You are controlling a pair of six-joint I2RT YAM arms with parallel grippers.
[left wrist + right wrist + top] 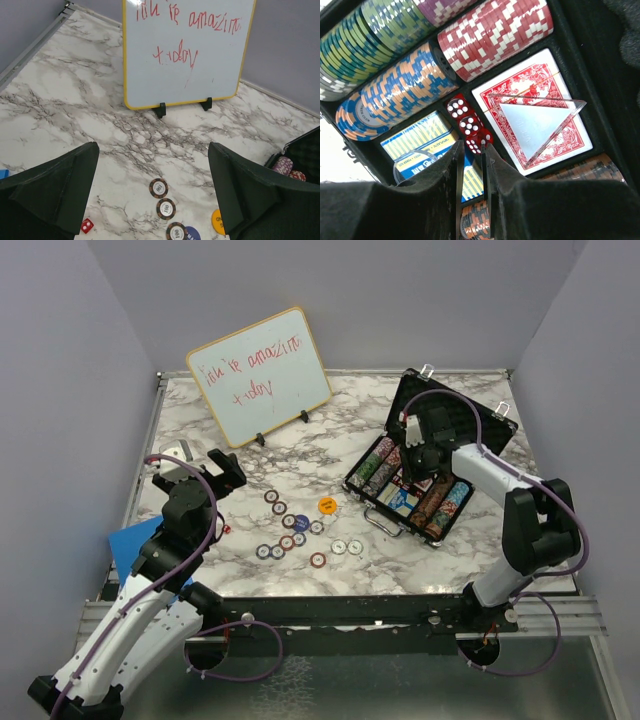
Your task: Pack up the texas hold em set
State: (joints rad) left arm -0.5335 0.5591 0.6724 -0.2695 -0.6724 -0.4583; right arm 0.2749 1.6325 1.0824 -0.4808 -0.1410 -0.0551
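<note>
Briefcase (452, 405), lying open centre-right of overhead frame to receive pieces; right gripper (472, 150) inside it, fingers narrow over red dice (466, 124), hold undeterminable; left gripper (152, 190) spread wide near loose chips (290, 530) at lower centre, seemingly idle.

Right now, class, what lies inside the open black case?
Rows of chips, red dice, a red deck under a clear triangle, and a blue card box. The right tool hides part of that box.
</note>
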